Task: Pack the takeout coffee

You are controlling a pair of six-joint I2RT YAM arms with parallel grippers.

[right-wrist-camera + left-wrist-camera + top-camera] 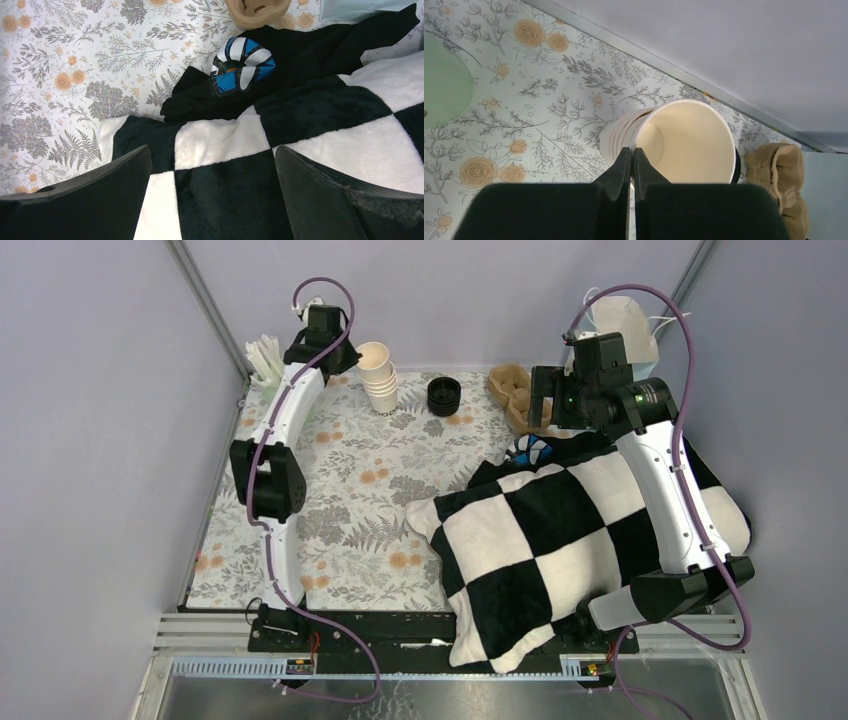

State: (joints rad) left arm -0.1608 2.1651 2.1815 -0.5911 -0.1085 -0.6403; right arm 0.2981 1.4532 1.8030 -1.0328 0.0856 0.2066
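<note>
The left gripper (631, 151) is up in the upper left of the overhead view, closed tight. Its two fingers are pressed together right at the rim of the top cup in the stack of cream cups (380, 375). Whether a bit of paper is nipped between them, I cannot tell. The stack leans a little on the flowered tablecloth (340, 460).

As for the takeout coffee, I cannot pick out a single cup standing on its own in any view.

Just right of the stack sit the black lids (443, 395), and further right, near the top of the frame, a brown pulp carrier (512, 390). A mint-green cup of white sticks (265, 355) stands in the far upper left corner.

The right gripper (212, 152) hangs with its jaws spread wide and nothing between them. It is over a black-and-white checkered blanket (540, 540) that fills the lower right. A small blue, white and black object (242, 62) lies at the blanket's upper edge, below the carrier.
</note>
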